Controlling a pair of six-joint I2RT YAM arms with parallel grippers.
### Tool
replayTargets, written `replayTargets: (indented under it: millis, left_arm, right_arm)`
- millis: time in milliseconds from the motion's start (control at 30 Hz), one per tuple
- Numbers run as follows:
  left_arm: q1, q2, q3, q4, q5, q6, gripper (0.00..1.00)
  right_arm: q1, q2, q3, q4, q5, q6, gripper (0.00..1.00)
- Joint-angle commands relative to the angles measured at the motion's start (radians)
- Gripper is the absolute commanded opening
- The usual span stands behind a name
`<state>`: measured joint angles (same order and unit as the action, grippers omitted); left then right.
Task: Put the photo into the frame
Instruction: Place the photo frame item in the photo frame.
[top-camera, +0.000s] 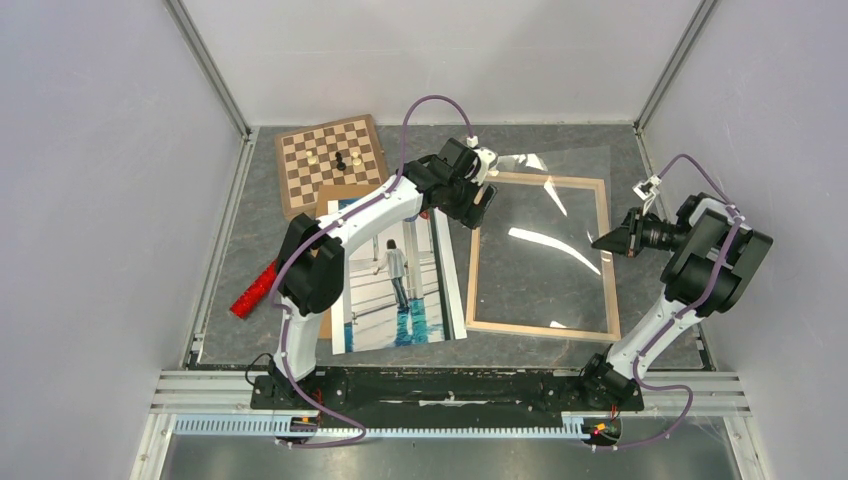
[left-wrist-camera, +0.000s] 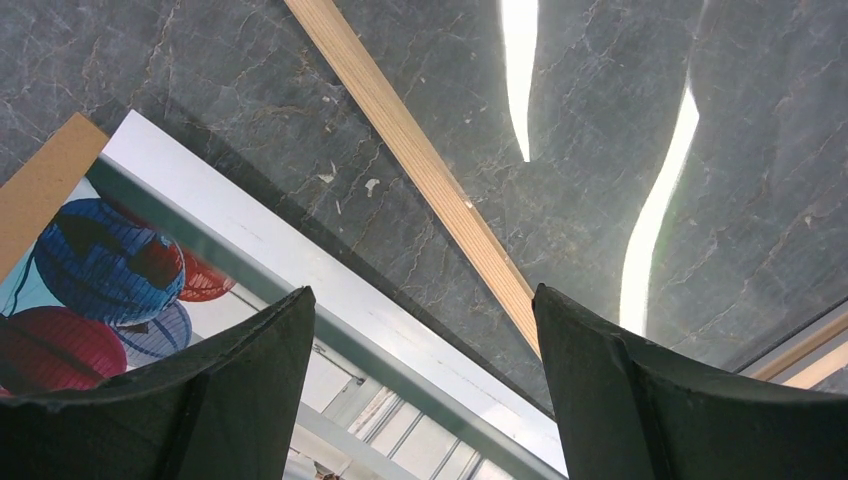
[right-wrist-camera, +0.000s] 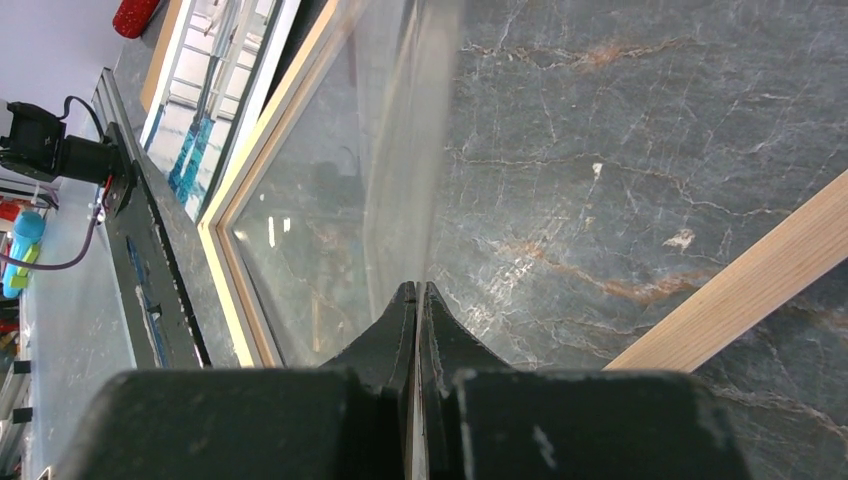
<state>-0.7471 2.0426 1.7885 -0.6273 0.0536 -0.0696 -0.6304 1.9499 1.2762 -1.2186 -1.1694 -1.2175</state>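
The photo (top-camera: 400, 290) lies face up left of the frame, its red and blue lanterns (left-wrist-camera: 110, 270) showing in the left wrist view. The frame (top-camera: 540, 330) of light wooden bars lies flat on the dark table, one bar (left-wrist-camera: 430, 170) running past the print's white border. My left gripper (top-camera: 480, 205) hangs open over the print's upper right corner and the frame's left bar, nothing between its fingertips (left-wrist-camera: 422, 290). My right gripper (top-camera: 603, 241) is shut on the right edge of a clear sheet (top-camera: 555, 200), which stands tilted over the frame and is seen edge-on (right-wrist-camera: 390, 130) between the jaws (right-wrist-camera: 416, 285).
A brown backing board (top-camera: 345, 192) lies under the photo. A checkered chessboard (top-camera: 330, 165) with a few pieces sits at the back left. A red object (top-camera: 254, 290) lies at the left edge. Grey walls enclose the table.
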Motion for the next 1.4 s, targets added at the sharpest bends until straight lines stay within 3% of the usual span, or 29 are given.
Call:
replayTargets:
  millis: [0, 900, 1367]
  left_arm:
    - [0.005, -0.027, 0.04, 0.005, -0.008, 0.028, 0.87]
    - [0.006, -0.003, 0.026, 0.005, -0.05, 0.01, 0.87]
    - [0.006, 0.008, 0.025, 0.004, -0.05, 0.01, 0.87]
  right_arm:
    - [0.004, 0.014, 0.047, 0.014, -0.052, -0.036, 0.0]
    - [0.018, 0.013, -0.001, 0.012, -0.026, -0.035, 0.0]
    - [0.019, 0.007, -0.038, 0.174, -0.006, 0.118, 0.0]
